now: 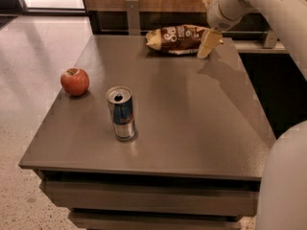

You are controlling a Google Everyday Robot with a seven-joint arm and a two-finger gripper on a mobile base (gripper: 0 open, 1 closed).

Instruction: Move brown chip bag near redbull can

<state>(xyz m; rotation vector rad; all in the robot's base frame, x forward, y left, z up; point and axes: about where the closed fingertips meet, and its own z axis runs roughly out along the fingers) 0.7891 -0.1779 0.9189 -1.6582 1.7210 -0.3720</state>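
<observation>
The brown chip bag point(177, 38) lies at the table's far edge, dark brown with tan ends. The redbull can point(123, 114) stands upright on the near left part of the table, blue and silver with an open silver top. My gripper point(208, 43) hangs from the white arm at the upper right and sits at the bag's right end, low over the table. Whether it touches the bag I cannot tell. The bag and the can are far apart.
A red apple point(75, 81) sits left of the can near the table's left edge. The grey table point(192, 123) has a dark wooden wall and rail behind it. A white part of the robot's body point(285, 181) fills the lower right corner.
</observation>
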